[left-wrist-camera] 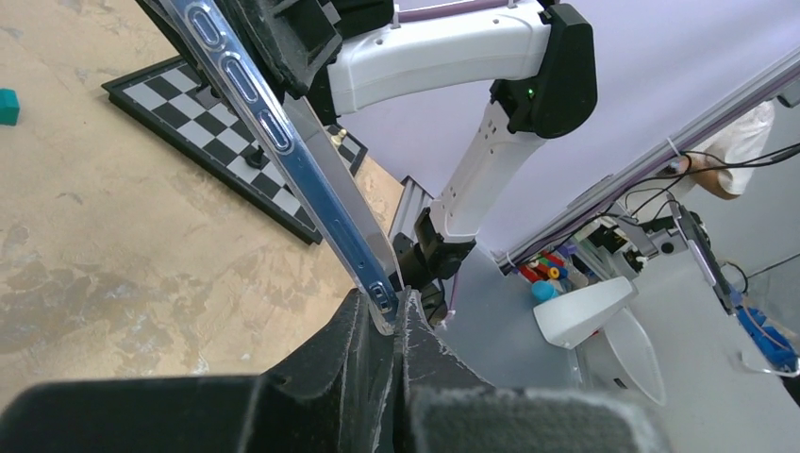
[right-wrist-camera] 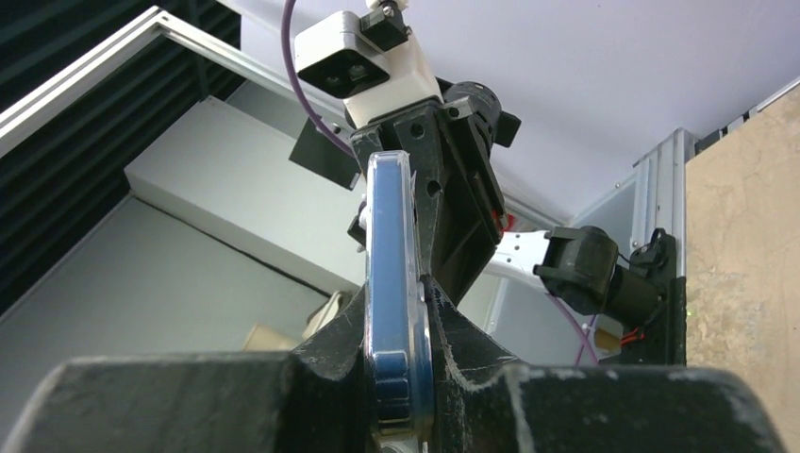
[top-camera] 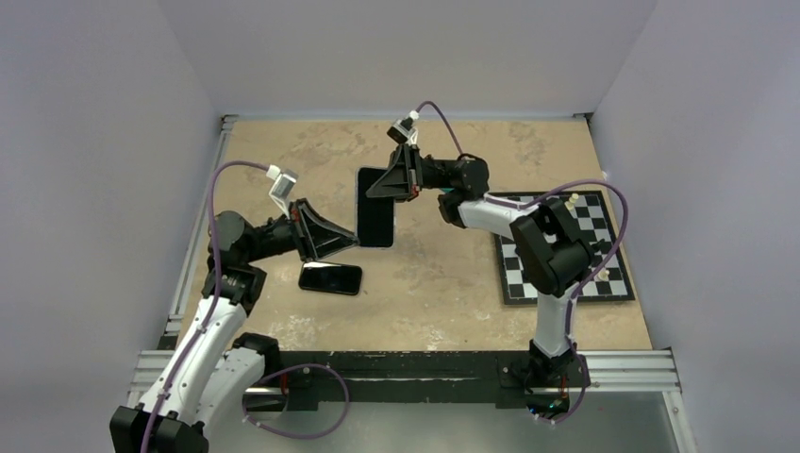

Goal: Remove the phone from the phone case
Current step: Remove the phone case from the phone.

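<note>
Currently L gripper (top-camera: 353, 237) & R gripper (top-camera: 374, 192) both pinch phone case (top-camera: 375, 217); can't tell what's inside.

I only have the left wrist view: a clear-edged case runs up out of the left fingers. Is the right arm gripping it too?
Observer: Yes. From above, the right gripper is shut on the far end of the phone case, opposite the left gripper.
Operator: Which way is its broad side turned?
Observer: Up toward the overhead camera. It shows there as a full dark rectangle.
Operator: Anything lying close by?
Observer: A dark phone-shaped slab lies flat on the table, just nearer the arm bases than the left gripper.
</note>
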{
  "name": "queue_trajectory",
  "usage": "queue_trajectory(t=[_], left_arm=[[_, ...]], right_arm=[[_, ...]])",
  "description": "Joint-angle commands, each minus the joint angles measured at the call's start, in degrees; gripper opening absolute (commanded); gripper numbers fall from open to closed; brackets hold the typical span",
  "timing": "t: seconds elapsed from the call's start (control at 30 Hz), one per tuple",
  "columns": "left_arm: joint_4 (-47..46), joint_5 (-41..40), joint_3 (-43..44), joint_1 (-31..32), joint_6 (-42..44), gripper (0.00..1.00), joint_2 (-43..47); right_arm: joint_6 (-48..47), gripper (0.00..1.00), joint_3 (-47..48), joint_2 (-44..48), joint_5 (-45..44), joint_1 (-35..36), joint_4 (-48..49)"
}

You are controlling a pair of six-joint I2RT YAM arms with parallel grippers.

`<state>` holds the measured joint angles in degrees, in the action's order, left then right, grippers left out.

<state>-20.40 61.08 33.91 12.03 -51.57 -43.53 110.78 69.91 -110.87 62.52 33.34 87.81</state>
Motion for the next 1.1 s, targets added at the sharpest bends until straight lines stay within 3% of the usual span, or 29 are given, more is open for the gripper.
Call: queue_trajectory(t=[0.0, 0.3, 0.5, 0.63, 1.07], left_arm=[[-11.6, 2.2, -1.3, 0.8, 6.7, 0.0, -0.3], [-18.6, 3.2, -2.0, 0.8, 4.4, 0.0, -2.4], [5.1, -2.2, 2.0, 0.8, 20.5, 0.0, -0.3], [15.0, -6.7, 3.8, 0.8, 27.8, 0.0, 0.2], [29.3, -29.3, 5.4, 0.8, 28.3, 0.0, -1.4]], right_arm=[[13.6, 0.0, 4.3, -0.2, -5.8, 3.5, 12.5], [18.1, 0.0, 7.9, -3.5, -6.4, 4.9, 14.4], [18.9, 0.0, 6.2, -2.9, -6.4, 5.2, 14.4], [19.3, 0.0, 5.2, -1.7, -7.1, 5.2, 14.4], [16.8, 0.0, 3.4, 0.1, -12.0, 5.1, 14.5]])
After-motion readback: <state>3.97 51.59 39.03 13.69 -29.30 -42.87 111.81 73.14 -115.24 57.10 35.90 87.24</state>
